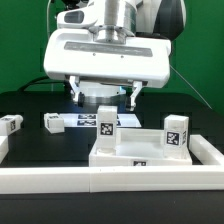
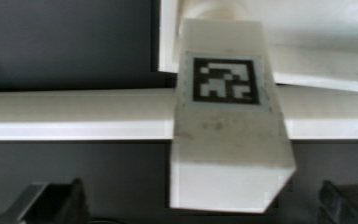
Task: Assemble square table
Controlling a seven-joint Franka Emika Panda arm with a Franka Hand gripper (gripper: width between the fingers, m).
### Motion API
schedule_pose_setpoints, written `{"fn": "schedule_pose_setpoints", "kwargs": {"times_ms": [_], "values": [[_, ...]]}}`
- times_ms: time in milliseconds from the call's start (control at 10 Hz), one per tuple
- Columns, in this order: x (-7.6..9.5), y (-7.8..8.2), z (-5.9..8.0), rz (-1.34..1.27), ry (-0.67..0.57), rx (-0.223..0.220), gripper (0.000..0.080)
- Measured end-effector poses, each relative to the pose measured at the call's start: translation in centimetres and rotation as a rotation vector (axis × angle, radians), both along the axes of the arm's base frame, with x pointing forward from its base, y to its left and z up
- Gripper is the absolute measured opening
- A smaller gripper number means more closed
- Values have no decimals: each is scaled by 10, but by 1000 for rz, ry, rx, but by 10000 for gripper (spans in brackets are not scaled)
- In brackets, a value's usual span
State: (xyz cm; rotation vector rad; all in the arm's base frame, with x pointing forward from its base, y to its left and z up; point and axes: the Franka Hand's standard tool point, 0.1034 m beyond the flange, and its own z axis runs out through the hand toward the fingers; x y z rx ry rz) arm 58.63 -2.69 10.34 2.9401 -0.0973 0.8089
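The white square slab [image 1: 135,152] lies at the front, with two tagged white legs standing on it, one at the front corner on the exterior view's left [image 1: 106,122] and one on the right [image 1: 175,131]. My gripper [image 1: 105,97] hangs open just above the left one, a finger to each side and apart from it. In the wrist view that leg [image 2: 229,110] fills the middle with its tag facing the camera. The dark fingertips [image 2: 51,202] stand far apart at its two sides. The slab also shows behind the leg in the wrist view [image 2: 318,40].
Two loose tagged legs [image 1: 10,124] [image 1: 52,121] lie on the dark table at the exterior view's left. The marker board [image 1: 84,120] lies flat behind the slab. The long white border wall [image 1: 100,180] runs along the front and also shows in the wrist view [image 2: 69,115].
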Motion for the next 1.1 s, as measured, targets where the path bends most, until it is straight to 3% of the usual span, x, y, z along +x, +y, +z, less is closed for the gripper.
{"fn": "schedule_pose_setpoints", "kwargs": {"times_ms": [300,500,800,1100], "values": [[-3,4,-8,4,69,26,649],[0,9,-10,4,242,98,649],[-5,13,-13,12,456,166,649],[0,7,-13,9,545,187,649]]}}
